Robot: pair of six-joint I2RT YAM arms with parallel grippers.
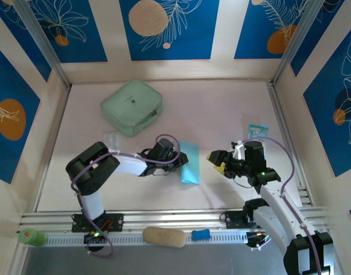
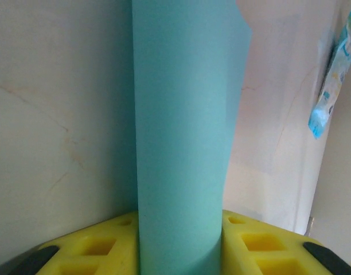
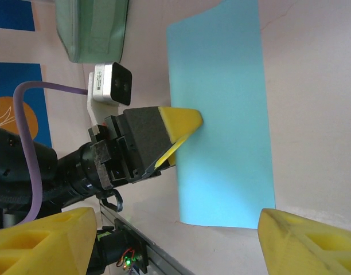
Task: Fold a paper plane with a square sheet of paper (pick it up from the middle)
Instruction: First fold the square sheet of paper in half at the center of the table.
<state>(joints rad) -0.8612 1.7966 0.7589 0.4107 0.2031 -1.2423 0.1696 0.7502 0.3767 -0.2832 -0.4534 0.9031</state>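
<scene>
The square sheet of paper (image 1: 191, 163) is light cyan-blue and lies as a narrow rectangle on the table between the two arms. My left gripper (image 1: 179, 162) is partly open around its left edge. In the left wrist view the sheet (image 2: 181, 114) curves up between the yellow fingers (image 2: 261, 240), with a second layer behind it. From the right wrist view I see the sheet (image 3: 221, 103) flat on the table and the left gripper (image 3: 178, 134) partly open at its side. My right gripper (image 1: 213, 160) stands open just right of the sheet, its yellow fingertips (image 3: 304, 240) wide apart with nothing between them.
A mint-green rounded case (image 1: 132, 107) sits at the back left, also in the right wrist view (image 3: 92, 28). A small printed blue-white packet (image 1: 257, 130) lies at the right. A clear packet (image 1: 112, 139) lies by the left arm. A tan object (image 1: 164, 236) rests on the front rail.
</scene>
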